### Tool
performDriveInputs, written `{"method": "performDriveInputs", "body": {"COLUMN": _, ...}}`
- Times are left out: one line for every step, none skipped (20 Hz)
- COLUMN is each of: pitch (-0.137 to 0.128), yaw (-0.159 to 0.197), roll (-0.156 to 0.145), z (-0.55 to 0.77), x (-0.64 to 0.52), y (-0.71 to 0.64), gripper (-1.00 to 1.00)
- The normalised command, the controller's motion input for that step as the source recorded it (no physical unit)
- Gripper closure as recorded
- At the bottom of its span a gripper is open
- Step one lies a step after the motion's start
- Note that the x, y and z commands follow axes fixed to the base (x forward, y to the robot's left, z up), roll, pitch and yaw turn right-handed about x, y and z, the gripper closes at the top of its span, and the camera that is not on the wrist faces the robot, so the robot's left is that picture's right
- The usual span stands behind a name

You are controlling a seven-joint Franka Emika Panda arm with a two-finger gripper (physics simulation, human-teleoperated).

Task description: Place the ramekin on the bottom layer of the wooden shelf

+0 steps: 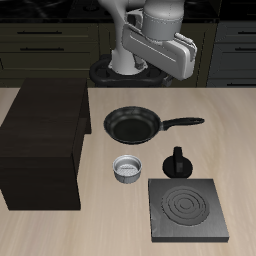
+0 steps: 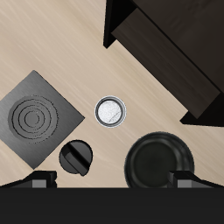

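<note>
Ramekin (image 1: 127, 169) pickup is the step in hand: the gripper (image 2: 112, 180) hangs high over the table's back edge, jaws spread wide and holding nothing, so it should come forward and straight down, centred to pinch the ribbed wall across the rim. Judged from the wrist view, the bowl (image 2: 110, 110) lies well below and ahead of the jaws, mid-table, between the frying pan (image 1: 132, 124) and the stove plate (image 1: 188, 209), beside the wooden shelf (image 1: 45, 145).

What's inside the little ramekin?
The ramekin looks empty: only its pale grey bottom shows, seen from straight above. It sits on the table beside the wooden shelf. Nothing covers it.
</note>
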Motion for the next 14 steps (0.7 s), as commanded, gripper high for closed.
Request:
{"method": "performDriveInputs", "body": {"pitch": 0.000, "yaw": 0.000, "roll": 0.000, "z": 0.00, "x": -0.02, "y": -0.03, "gripper": -1.00}}
{"method": "performDriveInputs", "body": {"pitch": -0.030, "yaw": -0.142, "roll": 0.033, "z": -0.01, "x": -0.08, "y": 0.10, "gripper": -1.00}}
{"method": "performDriveInputs", "body": {"pitch": -0.027, "yaw": 0.011, "roll": -0.068, "z": -0.01, "x": -0.07, "y": 0.05, "gripper": -1.00}}
{"method": "performDriveInputs", "body": {"pitch": 0.060, "yaw": -0.251, "roll": 0.071, "z": -0.22, "x": 0.06, "y": 0.06, "gripper": -1.00}}
{"method": "performDriveInputs", "body": {"pitch": 0.046, "yaw": -0.098, "roll": 0.009, "z": -0.15, "x": -0.10, "y": 0.08, "gripper": -1.00}}
{"method": "performDriveInputs", "body": {"pitch": -0.063, "yaw": -0.074, "roll": -0.028, "z": -0.10, "x": -0.06, "y": 0.05, "gripper": -1.00}}
{"method": "performDriveInputs", "body": {"pitch": 0.148, "yaw": -0.243, "roll": 0.162, "z": -0.29, "x": 0.10, "y": 0.14, "gripper": -1.00}}
{"method": "performDriveInputs", "body": {"pitch": -0.042, "yaw": -0.015, "roll": -0.084, "z": -0.05, "x": -0.17, "y": 0.03, "gripper": -1.00}}
{"method": "performDriveInputs", "body": {"pitch": -0.135, "yaw": 0.045, "roll": -0.160, "z": -0.02, "x": -0.23, "y": -0.05, "gripper": -1.00}}
{"method": "performDriveInputs", "body": {"pitch": 0.000, "yaw": 0.000, "roll": 0.000, "z": 0.01, "x": -0.04, "y": -0.07, "gripper": -1.00}}
{"method": "performDriveInputs", "body": {"pitch": -0.062, "yaw": -0.087, "roll": -0.025, "z": -0.09, "x": -0.15, "y": -0.02, "gripper": -1.00}}
{"method": "performDriveInputs", "body": {"pitch": 0.041, "yaw": -0.068, "roll": 0.056, "z": -0.21, "x": 0.01, "y": 0.01, "gripper": -1.00}}
{"method": "performDriveInputs", "body": {"pitch": -0.063, "yaw": -0.049, "roll": -0.205, "z": -0.15, "x": -0.32, "y": -0.24, "gripper": -1.00}}
{"method": "performDriveInputs", "body": {"pitch": 0.026, "yaw": -0.242, "roll": 0.184, "z": -0.24, "x": 0.07, "y": 0.10, "gripper": -1.00}}
